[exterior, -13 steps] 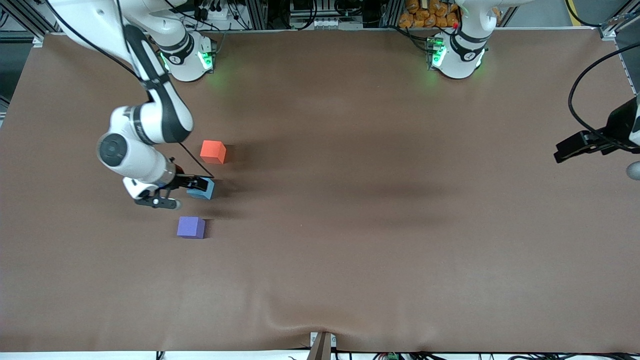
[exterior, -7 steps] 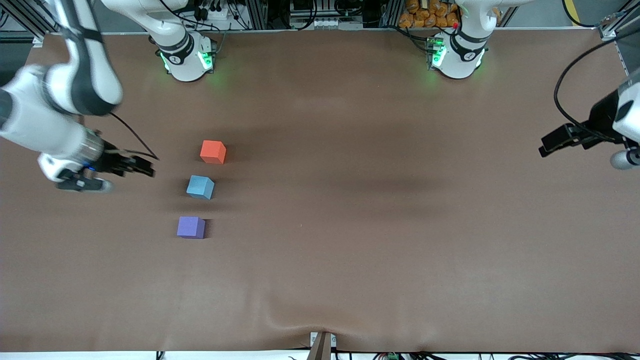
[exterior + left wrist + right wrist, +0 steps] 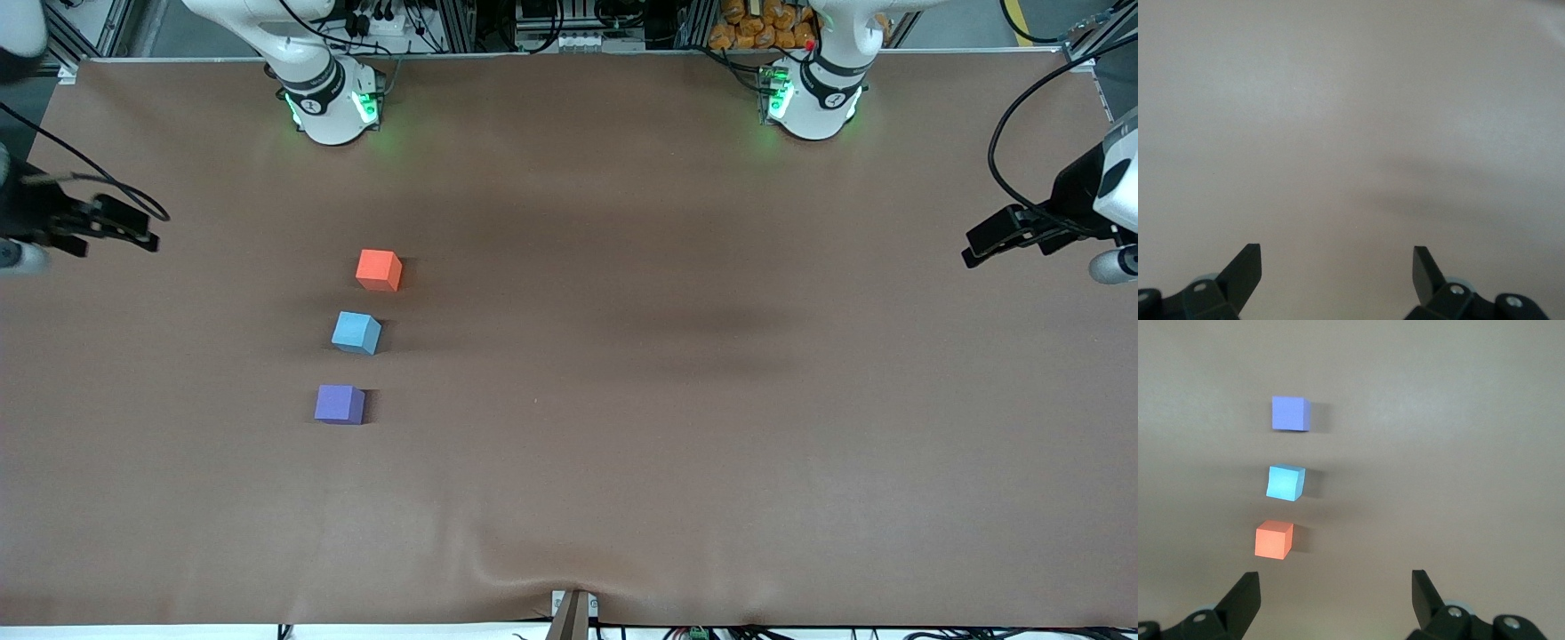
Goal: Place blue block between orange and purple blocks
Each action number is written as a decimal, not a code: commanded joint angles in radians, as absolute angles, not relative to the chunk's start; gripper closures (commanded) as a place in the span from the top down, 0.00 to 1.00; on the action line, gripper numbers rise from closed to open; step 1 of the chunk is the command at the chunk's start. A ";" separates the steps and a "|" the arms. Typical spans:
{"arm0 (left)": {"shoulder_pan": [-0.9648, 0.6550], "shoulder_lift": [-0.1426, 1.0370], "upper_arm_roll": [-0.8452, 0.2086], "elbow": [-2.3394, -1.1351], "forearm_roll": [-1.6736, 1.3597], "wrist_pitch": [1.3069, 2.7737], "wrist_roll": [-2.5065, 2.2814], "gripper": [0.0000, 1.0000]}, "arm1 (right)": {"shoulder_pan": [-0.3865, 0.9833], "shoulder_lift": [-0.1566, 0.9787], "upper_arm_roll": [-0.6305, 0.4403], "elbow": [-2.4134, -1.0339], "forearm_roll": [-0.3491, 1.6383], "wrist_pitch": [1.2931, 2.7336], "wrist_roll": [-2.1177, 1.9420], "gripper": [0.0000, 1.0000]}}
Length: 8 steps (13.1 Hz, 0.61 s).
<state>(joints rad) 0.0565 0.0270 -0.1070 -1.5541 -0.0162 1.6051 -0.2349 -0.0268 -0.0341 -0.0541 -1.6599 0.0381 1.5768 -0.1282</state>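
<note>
Front view: purple block (image 3: 339, 404) nearest the camera, blue block (image 3: 356, 332) sitting between it and orange block (image 3: 379, 269). Placement is looking done. Right hand (image 3: 133, 233), open and empty, is hanging over the worktop (image 3: 667, 427) edge; keep clear of the row. Left hand (image 3: 987, 247) is waiting, open.

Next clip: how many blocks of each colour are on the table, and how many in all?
Orange block: 1
Blue block: 1
Purple block: 1
Total: 3 blocks, in a row on the brown table, blue in the middle.
</note>
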 commanded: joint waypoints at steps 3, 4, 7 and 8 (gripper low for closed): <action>0.101 -0.028 -0.117 -1.601 -0.018 1.621 -0.218 1.00 | -0.035 -0.008 -0.048 -1.545 0.017 1.468 -0.076 1.00; 0.101 -0.038 -0.120 -1.606 -0.018 1.624 -0.218 1.00 | -0.035 -0.008 -0.048 -1.546 0.017 1.445 -0.043 1.00; 0.104 -0.058 -0.118 -1.614 -0.018 1.620 -0.216 1.00 | -0.034 -0.006 -0.048 -1.546 0.017 1.450 -0.048 1.00; 0.104 -0.075 -0.118 -1.640 -0.018 1.623 -0.218 1.00 | -0.035 -0.006 -0.048 -1.546 0.017 1.450 -0.052 1.00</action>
<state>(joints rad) 0.0891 -0.0220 -0.1081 -1.5756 -0.0162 1.6074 -0.2323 -0.0273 -0.0188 -0.0559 -1.5770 0.0356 1.4686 -0.0646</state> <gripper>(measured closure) 0.000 0.000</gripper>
